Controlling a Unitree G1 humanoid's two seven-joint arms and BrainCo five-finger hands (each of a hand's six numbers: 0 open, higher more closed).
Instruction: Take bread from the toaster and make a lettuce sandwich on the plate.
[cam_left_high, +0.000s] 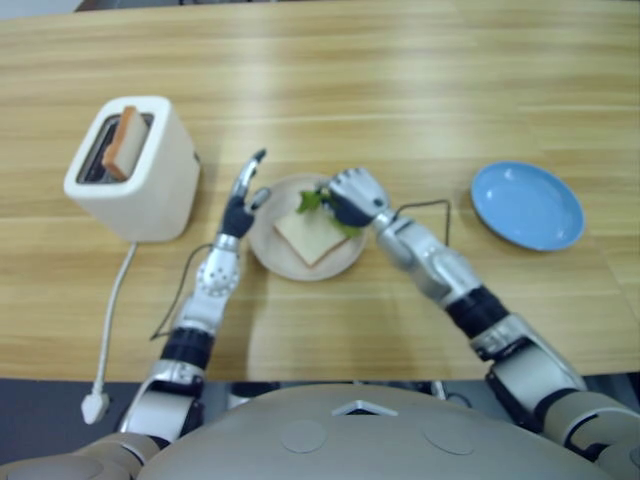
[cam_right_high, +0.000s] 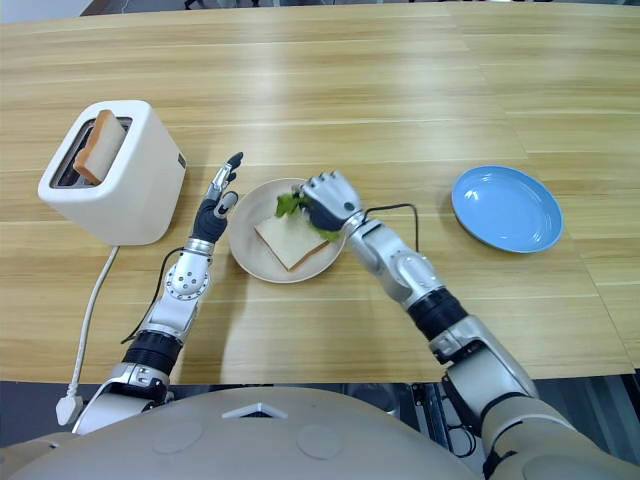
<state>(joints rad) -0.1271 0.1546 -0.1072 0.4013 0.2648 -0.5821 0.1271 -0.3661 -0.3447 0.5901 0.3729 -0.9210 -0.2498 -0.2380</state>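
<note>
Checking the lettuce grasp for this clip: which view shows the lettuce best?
The right eye view: more of the lettuce sticks out to the left of the right robot hand. The left eye view shows the same leaf, with more of it hidden by the hand.

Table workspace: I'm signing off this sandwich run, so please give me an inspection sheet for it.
Surface: wooden table, no spills seen.
Job's things: toaster at left with one bread slice standing in a slot; beige plate in the centre holding a second slice; lettuce at that slice's far edge.
Clutter: empty blue plate at right.
Robot hands: left robot hand open beside the beige plate's left rim; right robot hand shut on the lettuce.
Cables: white toaster cord runs off the near edge, plug hanging; thin black wires lie near both arms.
Surroundings: floor beyond the far edge.
</note>
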